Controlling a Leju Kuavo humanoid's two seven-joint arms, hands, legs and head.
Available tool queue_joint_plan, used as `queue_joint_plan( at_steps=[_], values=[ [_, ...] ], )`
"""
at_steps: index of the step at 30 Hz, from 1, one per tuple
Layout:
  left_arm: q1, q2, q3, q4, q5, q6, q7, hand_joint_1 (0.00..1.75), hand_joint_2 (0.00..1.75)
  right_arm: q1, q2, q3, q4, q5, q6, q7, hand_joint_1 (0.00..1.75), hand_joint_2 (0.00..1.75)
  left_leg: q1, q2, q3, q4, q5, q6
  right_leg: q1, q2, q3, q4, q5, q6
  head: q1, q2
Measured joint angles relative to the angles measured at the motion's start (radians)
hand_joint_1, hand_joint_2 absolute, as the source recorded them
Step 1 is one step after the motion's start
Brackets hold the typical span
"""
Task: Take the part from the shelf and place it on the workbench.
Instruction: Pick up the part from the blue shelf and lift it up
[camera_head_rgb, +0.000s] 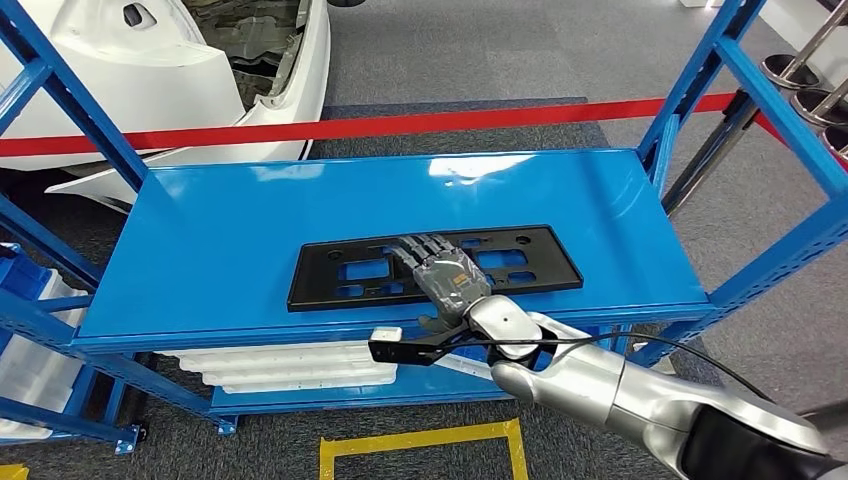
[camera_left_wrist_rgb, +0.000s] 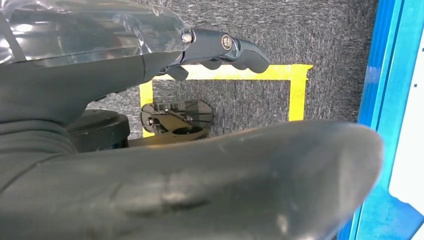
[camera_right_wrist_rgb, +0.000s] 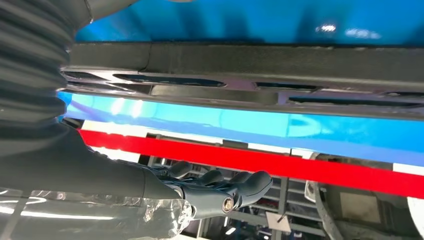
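One flat black part (camera_head_rgb: 435, 266) lies on the blue shelf (camera_head_rgb: 230, 230), near its front edge. The right hand (camera_head_rgb: 440, 272) hovers low over its middle, fingers (camera_right_wrist_rgb: 250, 182) apart and holding nothing, probably lining up a grab. The left hand (camera_left_wrist_rgb: 225, 47) hangs well above the floor, fingers loose, empty.
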Motion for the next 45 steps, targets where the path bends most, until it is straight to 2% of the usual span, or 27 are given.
queue_joint_plan(
  at_steps=[15,17,21,27,29,31,33,36,45],
  values=[
    [0.002,0.000,0.000,0.000,0.003,0.012,-0.014,0.00,0.00,-0.022,0.054,0.004,0.140,-0.020,-0.088,-0.051,0.01,1.75,0.000,0.000,0.000,0.000,0.000,0.000,0.000,0.000,0.000,0.000,0.000,0.000,0.000,0.000],
    [0.002,0.000,0.000,0.000,0.007,0.012,-0.017,0.00,0.00,-0.026,0.062,0.004,0.160,-0.025,-0.093,-0.057,0.05,1.75,0.000,0.000,0.000,0.000,0.000,0.000,0.000,0.000,0.000,0.000,0.000,0.000,0.000,0.000],
    [0.003,0.000,0.000,0.000,0.011,0.015,-0.018,0.00,0.00,-0.036,0.081,0.009,0.204,-0.034,-0.100,-0.061,0.31,1.75,0.000,0.000,0.000,0.000,0.000,0.000,0.000,0.000,0.000,0.000,0.000,0.000,0.000,0.000],
    [0.005,0.000,0.000,0.000,0.017,0.019,-0.022,0.00,0.00,-0.046,0.096,0.013,0.242,-0.052,-0.103,-0.070,0.30,1.75,0.000,0.000,0.000,0.000,0.000,0.000,0.000,0.000,0.000,0.000,0.000,0.000,0.000,0.000],
    [0.006,0.000,0.000,0.000,0.019,0.019,-0.023,0.00,0.00,-0.048,0.100,0.013,0.253,-0.058,-0.108,-0.073,0.70,1.75,0.000,0.000,0.000,0.000,0.000,0.000,0.000,0.000,0.000,0.000,0.000,0.000,0.000,0.000],
    [0.007,0.000,0.000,0.000,0.019,0.020,-0.024,0.00,0.00,-0.051,0.104,0.013,0.264,-0.061,-0.113,-0.076,1.33,1.75,0.000,0.000,0.000,0.000,0.000,0.000,0.000,0.000,0.000,0.000,0.000,0.000,0.000,0.000],
    [0.007,0.000,0.000,0.000,0.019,0.021,-0.026,0.00,0.00,-0.051,0.106,0.013,0.272,-0.063,-0.119,-0.077,1.64,1.75,0.000,0.000,0.000,0.000,0.000,0.000,0.000,0.000,0.000,0.000,0.000,0.000,0.000,0.000],
    [0.007,0.000,0.000,0.000,0.019,0.021,-0.027,0.00,0.00,-0.052,0.108,0.013,0.280,-0.066,-0.129,-0.078,1.75,1.75,0.000,0.000,0.000,0.000,0.000,0.000,0.000,0.000,0.000,0.000,0.000,0.000,0.000,0.000],
    [0.007,0.000,0.000,0.000,0.020,0.021,-0.028,0.00,0.00,-0.052,0.109,0.013,0.294,-0.074,-0.143,-0.077,1.75,1.75,0.000,0.000,0.000,0.000,0.000,0.000,0.000,0.000,0.000,0.000,0.000,0.000,0.000,0.000]
  ],
)
